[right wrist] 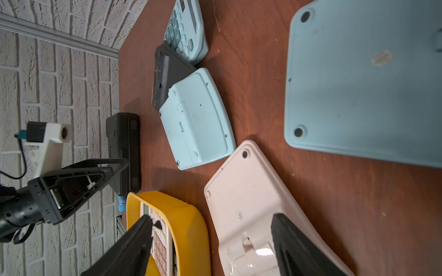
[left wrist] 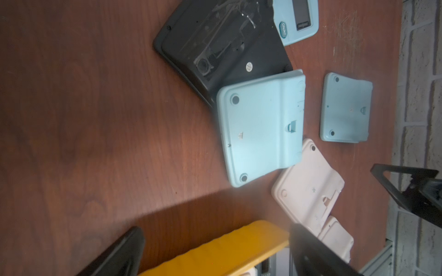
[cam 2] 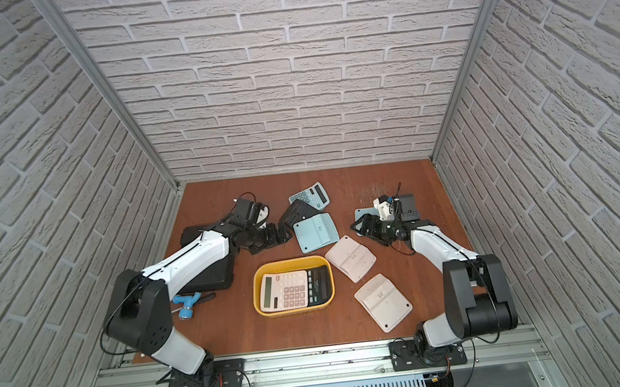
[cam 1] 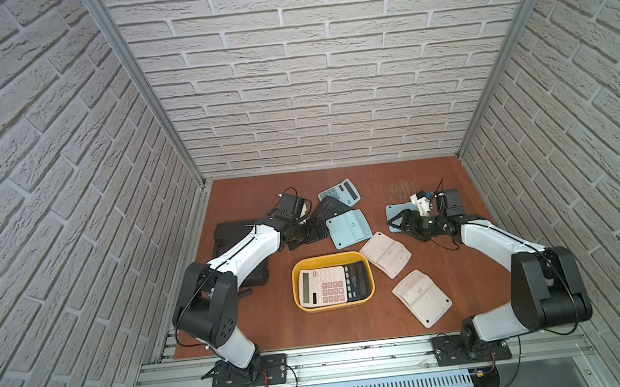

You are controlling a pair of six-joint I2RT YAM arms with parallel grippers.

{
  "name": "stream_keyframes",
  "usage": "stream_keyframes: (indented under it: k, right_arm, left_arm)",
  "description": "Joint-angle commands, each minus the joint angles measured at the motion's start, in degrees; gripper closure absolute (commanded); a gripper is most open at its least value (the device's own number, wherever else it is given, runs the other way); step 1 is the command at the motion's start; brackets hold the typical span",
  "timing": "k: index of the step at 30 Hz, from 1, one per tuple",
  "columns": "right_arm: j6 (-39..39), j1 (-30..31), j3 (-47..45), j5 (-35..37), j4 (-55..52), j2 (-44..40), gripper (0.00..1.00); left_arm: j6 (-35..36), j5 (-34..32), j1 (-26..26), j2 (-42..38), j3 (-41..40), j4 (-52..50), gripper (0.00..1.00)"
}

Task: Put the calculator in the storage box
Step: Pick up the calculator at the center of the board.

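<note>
Two calculators share the storage box (cam 1: 327,257) near the bench's (cam 1: 260,327) front edge. The pink calculator (cam 1: 321,286) lies flat and lengthwise, display toward the left edge, seemingly overlapping the black calculator (cam 1: 358,279). Left gripper (left wrist: 216,229) and right gripper (right wrist: 211,217) gape, empty.

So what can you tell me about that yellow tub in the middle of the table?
The storage box is a shallow yellow tub, seemingly plastic, rectangular with rounded corners and faintly ribbed walls. It sits flat and open-topped near the middle of the brown table, long side across. Inside lie a pale pink calculator, keys up, and a black calculator showing past its edge.
</note>
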Motion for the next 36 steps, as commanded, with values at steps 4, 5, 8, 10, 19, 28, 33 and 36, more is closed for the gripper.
stream_keyframes:
  k: [4,5,8,10,19,28,33,36]
  right_arm:
    - [-0.45,4.81,10.34,-1.99,1.23,10.32,0.21]
    - [-0.81,5.35,12.08,-1.82,0.31,12.11,0.21]
    - [-2.17,6.90,17.23,-1.17,-2.53,17.52,0.22]
    - [-3.14,7.68,20.24,0.28,-4.45,20.62,0.23]
    - [-5.28,8.41,27.45,2.20,-6.45,30.77,0.18]
    - [-3.40,10.27,30.85,-5.24,-4.04,36.63,0.20]
    - [-1.52,10.36,29.14,-7.26,-1.13,34.25,0.30]
    - [-0.23,10.31,27.67,-8.33,0.47,32.05,0.38]
  left_arm:
    - [-2.21,8.41,0.60,7.66,4.10,8.22,0.08]
    - [-2.34,8.59,0.60,8.56,4.43,8.69,0.12]
    - [-2.44,7.78,0.61,11.08,5.48,8.76,0.22]
    - [-2.57,7.48,0.65,12.70,5.98,9.08,0.27]
    - [-3.00,8.06,0.58,18.67,7.23,11.14,0.54]
    - [-4.22,9.65,0.39,22.33,8.52,12.85,0.87]
    - [-4.37,9.66,0.35,22.18,8.75,13.01,0.89]
    - [-4.24,9.75,0.61,21.88,8.71,12.84,0.89]
